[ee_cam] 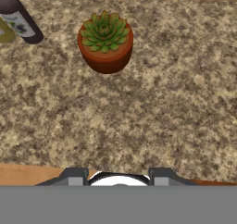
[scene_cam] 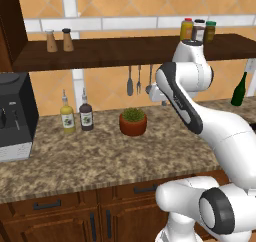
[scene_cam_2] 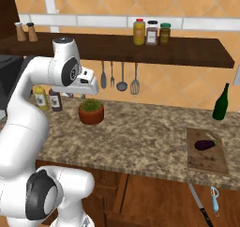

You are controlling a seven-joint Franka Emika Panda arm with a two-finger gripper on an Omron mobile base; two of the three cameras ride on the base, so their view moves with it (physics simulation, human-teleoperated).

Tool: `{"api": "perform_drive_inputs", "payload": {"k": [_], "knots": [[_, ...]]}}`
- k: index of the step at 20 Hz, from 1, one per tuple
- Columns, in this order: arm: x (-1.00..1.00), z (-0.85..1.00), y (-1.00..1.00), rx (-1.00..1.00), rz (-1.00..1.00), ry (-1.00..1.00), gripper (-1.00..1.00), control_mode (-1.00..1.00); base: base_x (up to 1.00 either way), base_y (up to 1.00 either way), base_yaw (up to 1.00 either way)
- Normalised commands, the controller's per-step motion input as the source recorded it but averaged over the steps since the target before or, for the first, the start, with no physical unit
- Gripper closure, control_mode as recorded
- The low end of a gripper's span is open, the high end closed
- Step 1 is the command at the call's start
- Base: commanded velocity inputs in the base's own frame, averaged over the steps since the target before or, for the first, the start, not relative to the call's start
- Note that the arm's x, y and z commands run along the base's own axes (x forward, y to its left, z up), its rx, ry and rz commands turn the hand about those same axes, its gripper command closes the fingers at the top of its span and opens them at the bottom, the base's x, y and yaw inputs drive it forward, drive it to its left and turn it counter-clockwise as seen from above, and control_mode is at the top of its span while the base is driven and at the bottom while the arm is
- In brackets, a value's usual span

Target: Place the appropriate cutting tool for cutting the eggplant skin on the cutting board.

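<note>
Two cameras sit behind the arm [scene_cam: 200,116], one to its left and one to its right. Both look forward and down at the counter [scene_cam_2: 140,132]. The hand camera looks down from closer. All three see the plant pot [ee_cam: 105,42].

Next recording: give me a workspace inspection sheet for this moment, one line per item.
Surface: speckled stone countertop, nothing spilled.
Job's things: eggplant lies on the cutting board; the cutting tool is below the counter edge, in front of the cabinets, beside a dark knife.
Clutter: plant pot, two sauce bottles, green bottle.
Gripper: gripper above the countertop near the plant pot, holding nothing; open or shut cannot be told.
Cables: nothing seen.
Surroundings: shelf with jars, hanging utensils, coffee machine.
</note>
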Motion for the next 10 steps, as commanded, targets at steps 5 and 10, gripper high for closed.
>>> {"api": "perform_drive_inputs", "payload": {"k": [5,10], "knots": [[0.00,0.00,0.00,0.00,0.00,0.00,-1.00,-1.00,0.00,0.00,0.00],[-0.29,-0.02,-0.30,0.00,0.00,-0.02,-1.00,-1.00,0.00,0.00,0.00]]}}
